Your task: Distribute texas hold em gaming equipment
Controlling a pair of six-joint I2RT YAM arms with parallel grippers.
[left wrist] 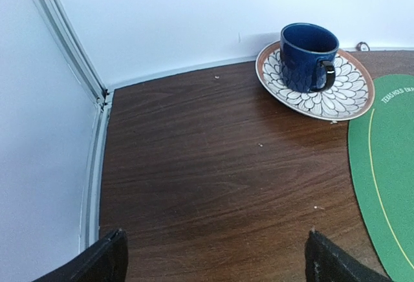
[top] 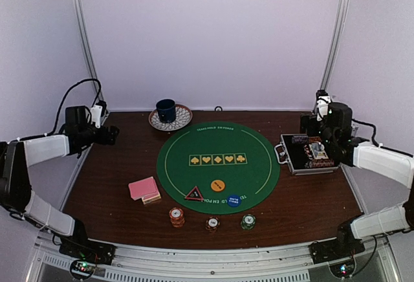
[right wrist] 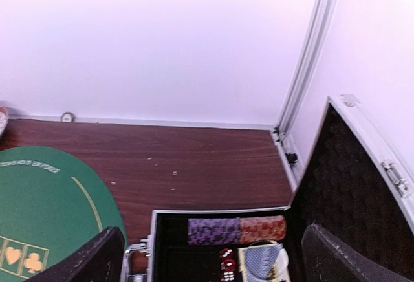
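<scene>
A pink-backed card deck (top: 143, 189) lies left of the green felt mat (top: 218, 138). On the mat's near part lie a red-rimmed black triangle (top: 194, 195), an orange button (top: 218, 185) and a blue button (top: 234, 200). Three chip stacks stand in front: orange (top: 176, 216), red (top: 212, 224), green (top: 248, 221). My left gripper (top: 111, 134) is open and empty over bare wood at the far left (left wrist: 213, 256). My right gripper (top: 313, 141) is open above the open metal case (top: 309, 155), where purple chips (right wrist: 213, 231) and red chips (right wrist: 262, 228) lie in a row.
A dark blue mug (top: 166, 110) on a patterned plate (top: 180, 121) stands at the back, also in the left wrist view (left wrist: 309, 57). The case lid (right wrist: 352, 185) stands open on the right. Dice (right wrist: 226, 261) and a blue-backed deck (right wrist: 262, 259) lie in the case.
</scene>
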